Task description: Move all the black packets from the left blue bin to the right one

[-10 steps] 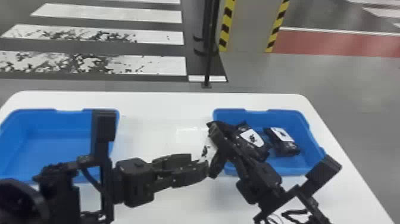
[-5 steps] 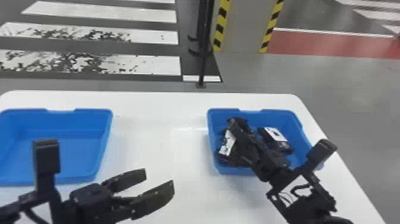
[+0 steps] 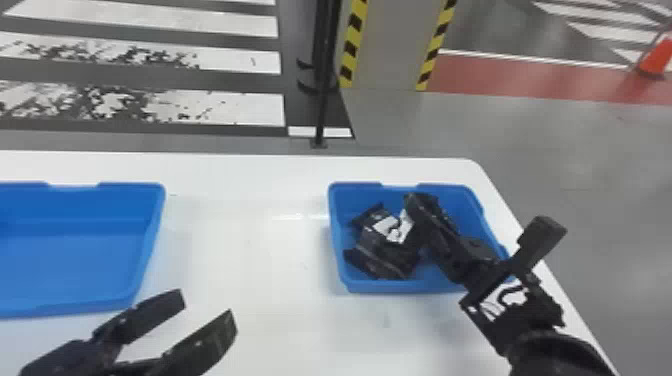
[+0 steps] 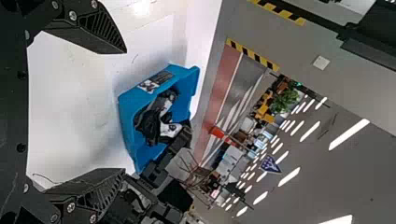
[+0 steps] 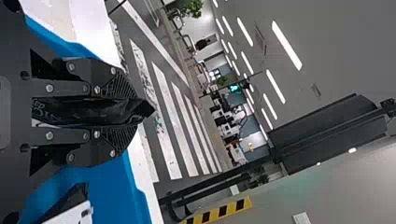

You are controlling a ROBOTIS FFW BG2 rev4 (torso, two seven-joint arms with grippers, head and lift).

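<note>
On the left is a blue bin (image 3: pixel 75 260); nearer me, the left gripper (image 3: pixel 205 309) is spread wide, holding nothing. At right, black packets (image 3: pixel 387 250) lie in the right bin (image 3: pixel 400 288). Over it, the right gripper (image 5: pixel 128 117) pinches another packet (image 5: pixel 84 112): placing, I judge; next, release. White table (image 3: pixel 250 240); striped floor (image 3: pixel 200 107), orange cone (image 3: pixel 656 61) beyond.

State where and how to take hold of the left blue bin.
Probably by the right wall's rim, from above, one finger inside, one outside: the bin is open-topped with thin, raised sides, and the left gripper is open nearby.
</note>
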